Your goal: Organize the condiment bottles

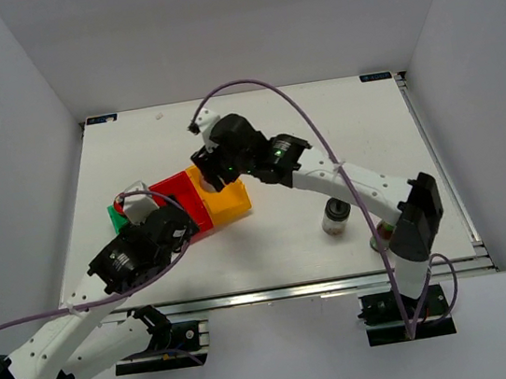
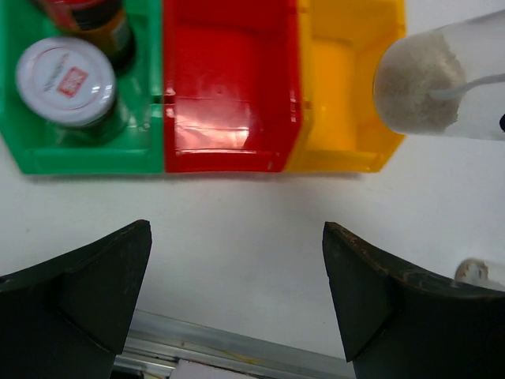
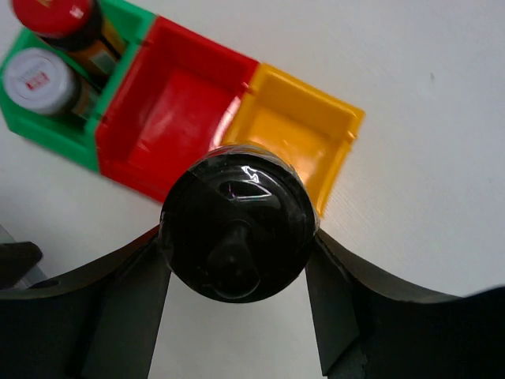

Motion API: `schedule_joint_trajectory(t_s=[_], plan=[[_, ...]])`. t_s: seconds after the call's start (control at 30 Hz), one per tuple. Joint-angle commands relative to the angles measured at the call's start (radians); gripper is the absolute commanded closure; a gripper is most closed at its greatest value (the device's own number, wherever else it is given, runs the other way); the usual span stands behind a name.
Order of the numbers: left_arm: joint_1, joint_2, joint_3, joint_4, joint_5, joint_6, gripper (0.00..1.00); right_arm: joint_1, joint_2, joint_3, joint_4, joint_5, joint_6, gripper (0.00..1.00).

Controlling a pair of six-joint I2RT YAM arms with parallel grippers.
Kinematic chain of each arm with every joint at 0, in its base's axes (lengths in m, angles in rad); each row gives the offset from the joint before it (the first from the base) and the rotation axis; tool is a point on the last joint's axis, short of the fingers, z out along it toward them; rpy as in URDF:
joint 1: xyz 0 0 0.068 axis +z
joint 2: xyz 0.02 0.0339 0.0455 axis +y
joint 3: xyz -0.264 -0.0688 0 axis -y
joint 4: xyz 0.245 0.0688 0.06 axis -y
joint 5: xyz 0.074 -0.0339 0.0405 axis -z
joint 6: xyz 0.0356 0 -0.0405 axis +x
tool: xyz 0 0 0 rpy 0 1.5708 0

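Note:
My right gripper (image 3: 237,260) is shut on a black-lidded jar (image 3: 237,225), which hangs above the yellow bin (image 3: 304,130). From the left wrist view this jar (image 2: 418,83) shows pale grainy contents. In the green bin (image 2: 87,150) stand a silver-lidded jar (image 2: 67,79) and a red-lidded bottle (image 3: 51,16). The red bin (image 2: 229,87) is empty. Another jar with a dark lid (image 1: 335,217) stands on the table right of the bins. My left gripper (image 2: 237,292) is open over bare table in front of the bins, holding nothing.
The three bins sit side by side left of the table's centre (image 1: 179,200). A further small object (image 1: 380,231) is mostly hidden behind the right arm's base. The metal rail of the table's near edge (image 2: 237,351) lies just below my left fingers.

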Motion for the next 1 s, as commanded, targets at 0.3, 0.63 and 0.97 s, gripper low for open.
schedule_joint_trajectory(t_s=[0.3, 0.63, 0.97], plan=[[-0.005, -0.124, -0.007, -0.187, -0.126, -0.208, 0.02, 0.102, 0.353, 0.386, 0.186, 0.028, -0.045, 0.71], [-0.005, -0.112, -0.018, -0.182, -0.125, -0.208, 0.02, 0.107, 0.548, 0.478, 0.221, 0.082, -0.059, 0.64], [-0.005, -0.114, -0.021, -0.175, -0.122, -0.207, 0.02, 0.113, 0.617, 0.483, 0.252, 0.068, -0.052, 0.5]])
